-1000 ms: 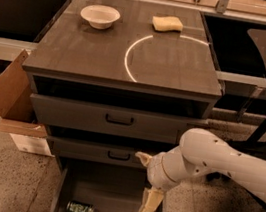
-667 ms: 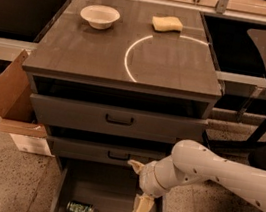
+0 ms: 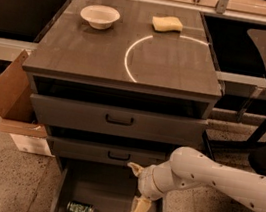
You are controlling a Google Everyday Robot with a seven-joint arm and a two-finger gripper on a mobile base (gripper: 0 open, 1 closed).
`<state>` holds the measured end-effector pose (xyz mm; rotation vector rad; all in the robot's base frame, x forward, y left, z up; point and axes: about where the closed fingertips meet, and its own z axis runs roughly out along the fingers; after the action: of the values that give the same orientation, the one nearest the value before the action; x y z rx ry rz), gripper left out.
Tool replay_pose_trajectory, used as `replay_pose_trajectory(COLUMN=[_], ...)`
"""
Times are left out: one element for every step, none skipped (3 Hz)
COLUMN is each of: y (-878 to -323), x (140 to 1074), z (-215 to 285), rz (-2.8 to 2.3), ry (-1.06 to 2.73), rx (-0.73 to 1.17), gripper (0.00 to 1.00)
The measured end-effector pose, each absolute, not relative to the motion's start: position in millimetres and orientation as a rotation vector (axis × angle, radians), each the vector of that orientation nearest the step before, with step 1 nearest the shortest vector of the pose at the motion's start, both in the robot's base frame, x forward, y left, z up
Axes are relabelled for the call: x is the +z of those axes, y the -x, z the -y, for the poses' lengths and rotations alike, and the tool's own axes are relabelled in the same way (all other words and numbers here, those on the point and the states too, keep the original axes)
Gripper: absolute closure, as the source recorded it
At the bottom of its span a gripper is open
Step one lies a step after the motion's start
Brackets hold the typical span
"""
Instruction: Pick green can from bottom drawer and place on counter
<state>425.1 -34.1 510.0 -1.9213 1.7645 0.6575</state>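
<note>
White arm (image 3: pixel 222 181) extends from right; pincer (image 3: pixel 132 193) low, fingers spread

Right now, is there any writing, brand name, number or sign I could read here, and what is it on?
No text here can be read.
Green can in the bottom drawer: mottled wrap, any print too blurred.
Cardboard box: nothing legible.
Counter: only a white arc, a mark and not a letter.
Gripper, over the drawer to the right of the can, fingers open: no markings.
</note>
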Motion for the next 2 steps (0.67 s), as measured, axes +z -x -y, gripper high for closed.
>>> replay_pose_trajectory(y=[-437,-442], x=[461,427], z=[18,3], rz=[-1.730,-1.699], ry=[1.867,1.840], rx=[0.707,0.762], gripper=[0.00,0.00])
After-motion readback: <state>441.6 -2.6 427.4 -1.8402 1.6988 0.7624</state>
